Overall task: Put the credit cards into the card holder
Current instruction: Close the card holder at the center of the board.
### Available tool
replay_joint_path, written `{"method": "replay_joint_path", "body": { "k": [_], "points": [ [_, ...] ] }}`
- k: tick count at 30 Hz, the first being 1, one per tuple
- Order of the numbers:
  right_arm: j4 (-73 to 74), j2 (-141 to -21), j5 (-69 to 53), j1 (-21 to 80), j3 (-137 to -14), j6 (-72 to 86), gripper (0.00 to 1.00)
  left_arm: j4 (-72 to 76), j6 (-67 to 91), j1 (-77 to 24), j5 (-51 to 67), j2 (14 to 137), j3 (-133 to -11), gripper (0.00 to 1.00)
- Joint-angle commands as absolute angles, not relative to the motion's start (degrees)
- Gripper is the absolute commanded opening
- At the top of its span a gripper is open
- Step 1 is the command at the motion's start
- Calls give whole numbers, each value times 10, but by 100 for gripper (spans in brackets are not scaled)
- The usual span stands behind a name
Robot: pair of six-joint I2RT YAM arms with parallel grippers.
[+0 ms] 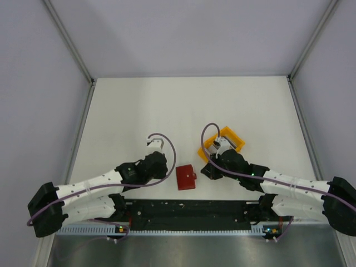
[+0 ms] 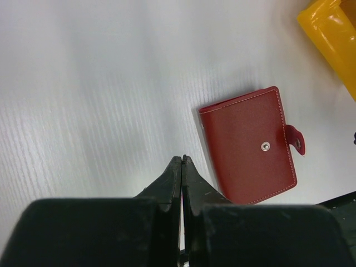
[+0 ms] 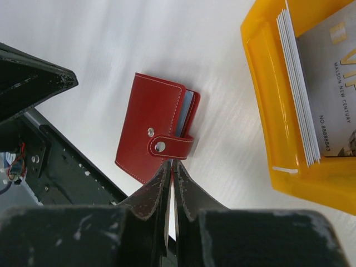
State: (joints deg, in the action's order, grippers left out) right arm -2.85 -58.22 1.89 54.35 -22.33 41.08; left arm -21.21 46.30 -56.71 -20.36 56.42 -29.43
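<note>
Two clenched: left tool [image 2: 182, 161] beside red card holder [image 2: 247, 144] on counter [image 2: 83, 83], right tool [image 3: 168, 164] near its snap tab; credit cards [image 3: 325, 83] stacked in yellow bin [image 3: 267, 111].

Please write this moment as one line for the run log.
left fingers: shut | right fingers: shut | card holder: folded, lying on table | credit cards: stacked in yellow bin

You have a white table [image 1: 167, 105] with a faint grain in its top, closed in by a plain pale grey back panel [image 1: 189, 33] and matching side panels [image 1: 33, 111] on your left and right. Grey metal struts [image 1: 69, 41] climb from the table's far corners, and a brushed metal strip [image 1: 194, 253] runs along the near edge. The light is soft and even, casting only faint shadows.
</note>
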Motion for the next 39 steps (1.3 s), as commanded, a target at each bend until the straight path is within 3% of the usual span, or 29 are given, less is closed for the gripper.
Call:
{"method": "replay_joint_path", "body": {
  "k": [1, 16, 39],
  "points": [
    [-9, -557, 20, 540, -231, 387, 5, -153, 443, -569, -180, 563, -290, 0],
    [112, -465, 92, 533, -221, 366, 3, 43, 461, -569, -86, 668, -294, 0],
    [104, -532, 48, 519, -249, 331, 0, 38, 440, -569, -76, 690, -290, 0]
  ]
}}
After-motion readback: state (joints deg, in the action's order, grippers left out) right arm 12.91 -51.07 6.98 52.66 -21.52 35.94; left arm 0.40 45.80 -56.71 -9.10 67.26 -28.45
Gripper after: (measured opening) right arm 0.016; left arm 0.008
